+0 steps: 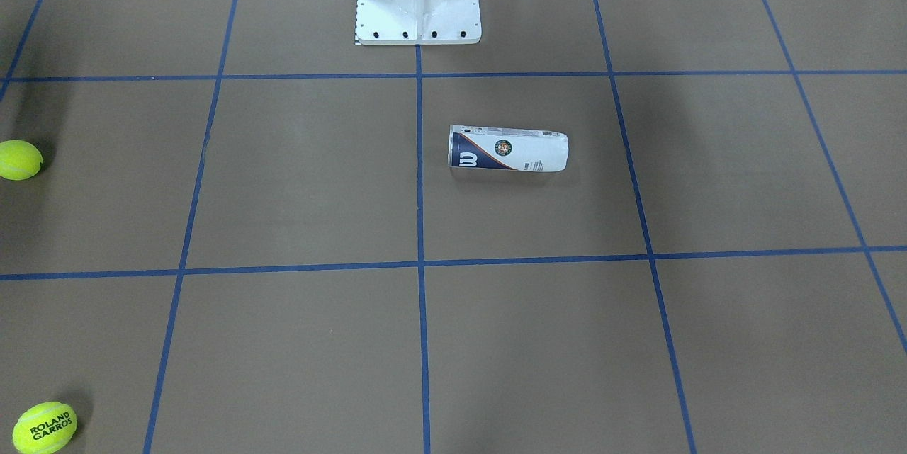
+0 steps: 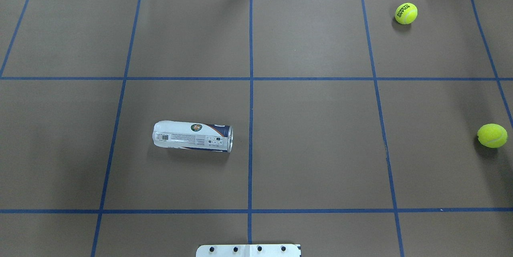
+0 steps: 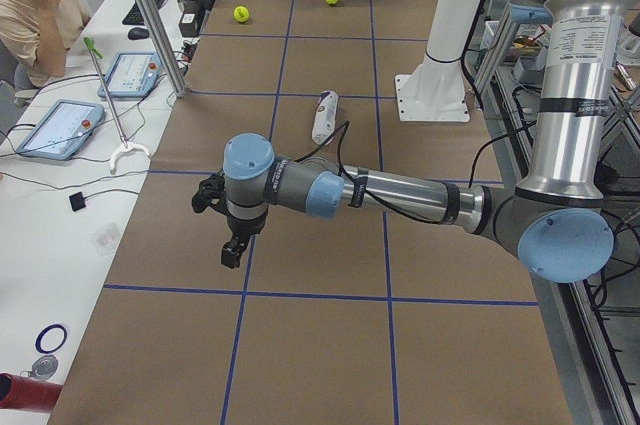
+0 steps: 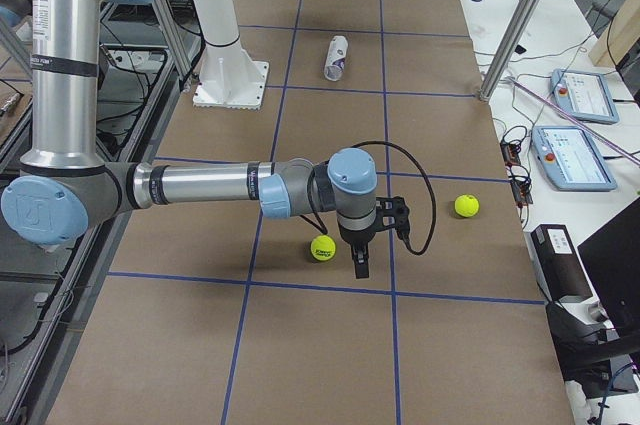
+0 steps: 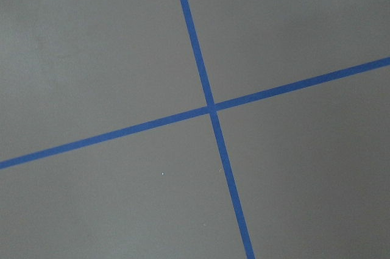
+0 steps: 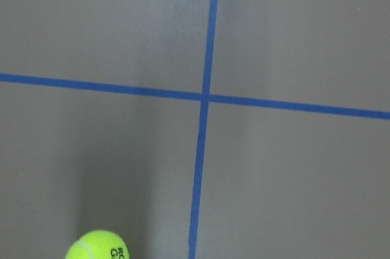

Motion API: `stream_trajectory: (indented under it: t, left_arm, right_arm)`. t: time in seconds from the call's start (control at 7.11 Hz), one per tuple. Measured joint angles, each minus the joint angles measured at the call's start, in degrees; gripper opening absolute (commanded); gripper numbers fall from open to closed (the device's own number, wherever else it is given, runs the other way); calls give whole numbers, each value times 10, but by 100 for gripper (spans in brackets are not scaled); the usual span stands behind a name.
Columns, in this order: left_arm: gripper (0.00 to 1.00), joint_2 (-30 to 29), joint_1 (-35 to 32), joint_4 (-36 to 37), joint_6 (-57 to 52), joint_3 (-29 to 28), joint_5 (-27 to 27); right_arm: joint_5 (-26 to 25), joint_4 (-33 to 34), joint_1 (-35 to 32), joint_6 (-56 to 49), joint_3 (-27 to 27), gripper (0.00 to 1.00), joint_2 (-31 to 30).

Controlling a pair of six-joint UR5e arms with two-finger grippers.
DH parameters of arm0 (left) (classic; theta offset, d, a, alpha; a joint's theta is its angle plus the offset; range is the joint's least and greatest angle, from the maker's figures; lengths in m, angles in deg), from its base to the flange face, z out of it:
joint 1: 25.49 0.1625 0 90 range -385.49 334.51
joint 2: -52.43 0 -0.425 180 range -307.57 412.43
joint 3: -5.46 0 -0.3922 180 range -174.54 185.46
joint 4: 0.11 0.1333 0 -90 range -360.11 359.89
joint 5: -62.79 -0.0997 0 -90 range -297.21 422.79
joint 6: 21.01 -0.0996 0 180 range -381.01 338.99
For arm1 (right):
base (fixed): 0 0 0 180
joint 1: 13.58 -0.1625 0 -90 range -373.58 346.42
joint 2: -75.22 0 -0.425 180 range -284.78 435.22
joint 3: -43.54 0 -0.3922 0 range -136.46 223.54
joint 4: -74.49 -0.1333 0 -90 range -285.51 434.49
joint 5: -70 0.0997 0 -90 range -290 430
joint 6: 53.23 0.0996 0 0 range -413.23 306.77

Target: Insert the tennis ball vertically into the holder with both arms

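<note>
1. My left arm's black two-finger gripper (image 3: 232, 255) points down over the table's left end. Only the side camera catches it, so I cannot tell whether its fingers are spread or pressed together.
2. The right arm's black two-finger gripper (image 4: 359, 267) also points down, just beside a yellow-green tennis ball (image 4: 322, 247). Again I cannot tell how its fingers stand.
3. The white and navy cylindrical tennis-ball tube (image 2: 192, 136) lies on its side, near the centre line and well apart from both grippers.
4. A second yellow-green tennis ball (image 4: 466, 205) sits farther from the robot.
5. The brown paper-covered table (image 2: 320, 148) carries a grid of blue tape lines (image 5: 211, 108). The white metal pedestal base (image 1: 418, 1) stands at the robot's edge.
6. Beyond the table are white side desks (image 4: 560, 95) with grey touchscreen pendants (image 3: 60, 128). A seated person (image 3: 40, 5) is at one desk.
</note>
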Motion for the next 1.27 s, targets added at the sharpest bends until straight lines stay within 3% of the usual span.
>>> stream_trajectory:
  t: [0.56,0.98,1.27]
  left_arm:
    - [99,-35,11,-75,65,-9,5]
    - [98,-61,121,-267,127,-11,1]
    - [100,-117,199,-328,155,-10,1]
  right_arm:
    - [-3,-42,-1,-5,5,100,4]
    - [-2,-48,-1,-6,5,100,4]
    - [-1,-49,-1,-5,5,100,3]
